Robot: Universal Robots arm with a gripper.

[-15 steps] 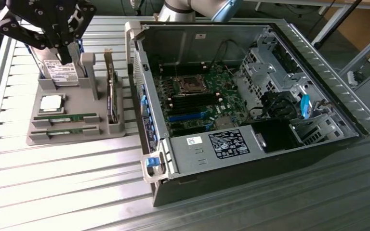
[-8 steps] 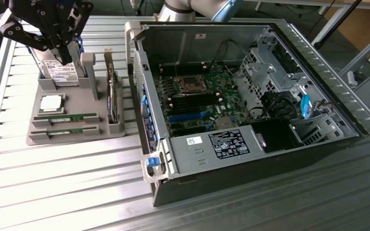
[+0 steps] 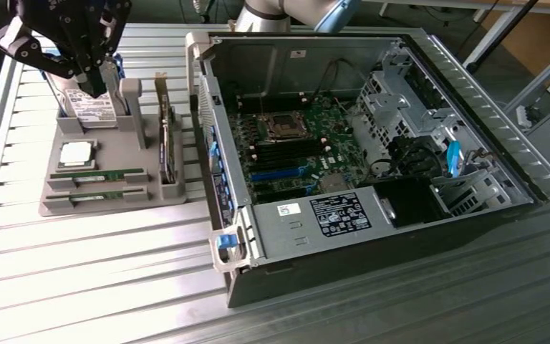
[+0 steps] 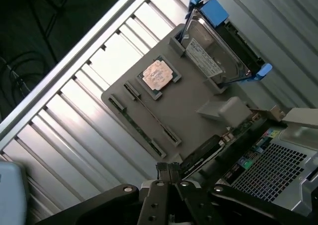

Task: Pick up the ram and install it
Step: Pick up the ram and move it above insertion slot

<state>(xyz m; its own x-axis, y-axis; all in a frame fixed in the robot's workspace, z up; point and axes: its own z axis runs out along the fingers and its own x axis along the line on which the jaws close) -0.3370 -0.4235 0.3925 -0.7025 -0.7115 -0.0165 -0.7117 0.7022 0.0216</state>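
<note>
The ram (image 3: pixel 98 174) lies at the exterior view's left, slotted beside its twin (image 3: pixel 97 195) at the holder's (image 3: pixel 127 154) near end, beside the open case (image 3: pixel 304 61). The gripper (image 3: pixel 94 89) hangs over the drive (image 3: pixel 89 109) at the holder's far end, closed tight, holding nothing.

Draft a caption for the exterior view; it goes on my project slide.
Gripper hovers over the gray parts tray, both RAM sticks lying there, beside the open computer case.
</note>
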